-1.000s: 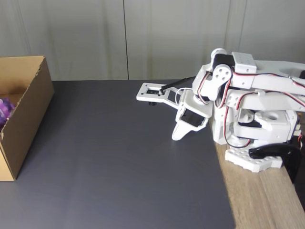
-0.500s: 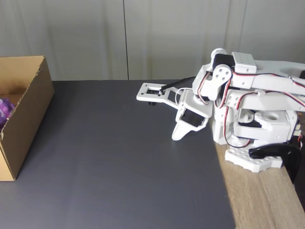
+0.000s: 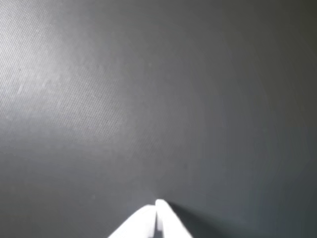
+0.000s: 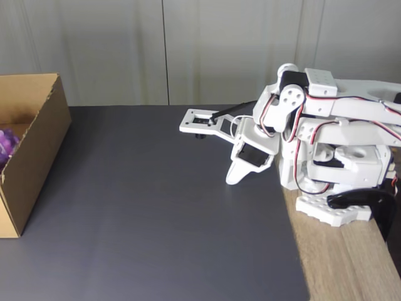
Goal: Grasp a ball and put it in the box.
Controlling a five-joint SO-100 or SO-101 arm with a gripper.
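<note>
In the wrist view we see the gripper (image 3: 156, 208) with its two white fingertips (image 3: 168, 220) pressed together, clenched on nothing, just above the bare dark grey mat (image 3: 148, 99). In the fixed view the ball (image 4: 6, 145) shows as a purple, knobbly patch inside the cardboard box (image 4: 37, 150) at the left edge, so we judge the task done. We would expect it to be light, soft and grippy; if it needed taking again, we would close across its middle so the bumps seat against the fingers. The arm (image 4: 326, 138) sits folded over its base at the right, gripper (image 4: 233, 178) angled down to the mat, well apart from the box.
</note>
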